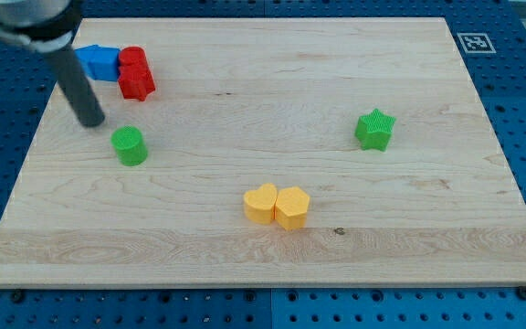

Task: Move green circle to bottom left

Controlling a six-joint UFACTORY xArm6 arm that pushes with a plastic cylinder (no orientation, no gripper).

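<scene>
So I've got no claw to open or close here, just a rod, and my tip [92,122] is sitting on the board [245,82] near the view's upper left. The green circle [130,145] is just beside my tip, a bit toward the view's right and bottom, apart from it by a sliver as far as I can tell.

It looks like a small, stiff plastic puck — light, hard, probably slides easily on smooth wood. Being round, I'd guess it rolls off an off-centre push, so I'd want contact on its upper side, square through the middle, to send it toward the view's bottom left.

Above my tip to the right sit the blue block [98,61] and red block [136,72], touching — out of the path.
</scene>
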